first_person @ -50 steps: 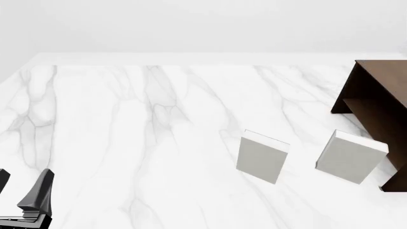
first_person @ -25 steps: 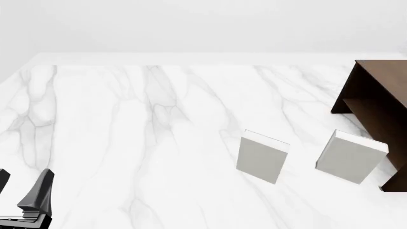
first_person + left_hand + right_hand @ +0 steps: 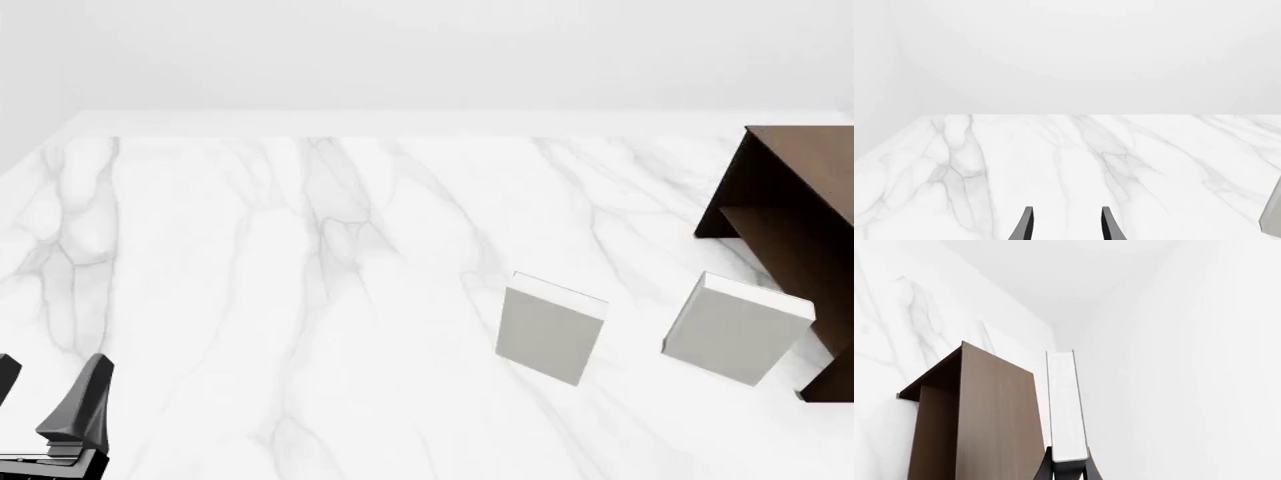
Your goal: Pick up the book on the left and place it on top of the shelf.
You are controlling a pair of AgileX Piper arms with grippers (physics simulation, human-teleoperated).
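Book (image 3: 1066, 405) first: in the right wrist view it stands between the fingers of the right gripper (image 3: 1067, 467), which are closed on its near end, so the right arm holds it. Its long axis runs straight out along the fingers, away from the wrist, and only its white page edge with a thin dark border faces the camera. The cover colour cannot be judged from this angle.

The shelf (image 3: 981, 415) lies just beside the held book, its broad dark brown flat top turned toward the lens and running parallel to the book's length. Whether book and top are touching or slightly apart cannot be told; a narrow pale strip seems to separate them. The coming move appears to turn on this one relation: the book must travel sideways from the gripper toward that brown surface and settle flat on it before release.

The right gripper is out of the front view, where the shelf's end (image 3: 787, 240) and two light grey books (image 3: 551, 325) (image 3: 737, 328) show on the marble table (image 3: 267, 260). The left gripper (image 3: 1066, 226) rests far from the shelf with fingers parted around nothing, clearly the more distant arm.
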